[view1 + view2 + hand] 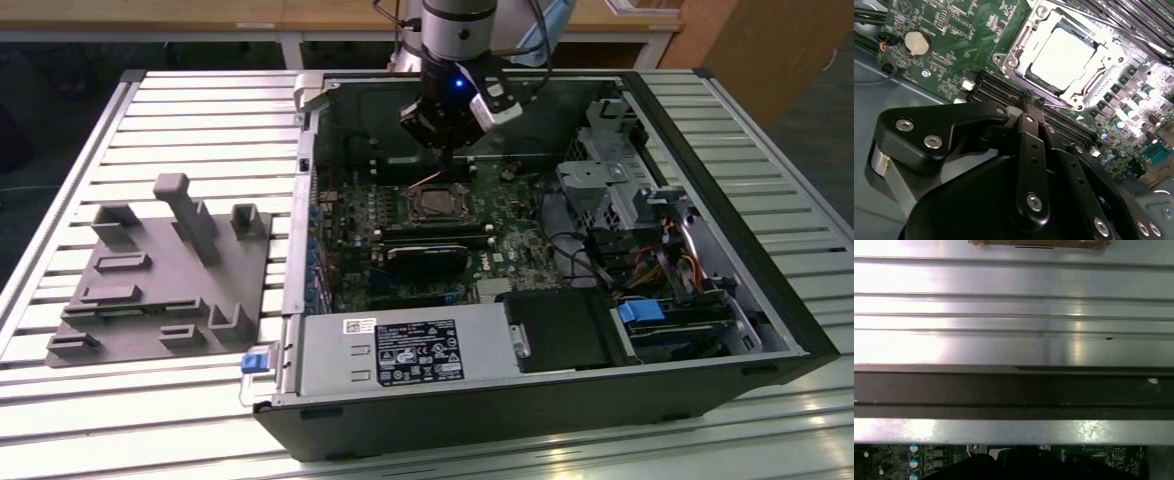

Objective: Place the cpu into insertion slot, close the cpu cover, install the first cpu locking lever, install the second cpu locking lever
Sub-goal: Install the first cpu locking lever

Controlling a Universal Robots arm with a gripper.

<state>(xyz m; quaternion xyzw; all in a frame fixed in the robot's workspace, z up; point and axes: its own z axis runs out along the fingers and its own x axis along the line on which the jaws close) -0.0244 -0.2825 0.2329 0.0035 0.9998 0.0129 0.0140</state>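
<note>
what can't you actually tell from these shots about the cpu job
- Locking levers: in the second wrist view, glare on the cpu and cpu cover washes out whether either lever is latched.
- Claw: the fingertips meet edge-on behind dark linkage, so open or shut is unclear.
- Socket in the exterior view: too small.
- First wrist view: the case wall blocks most of the motherboard.
</note>
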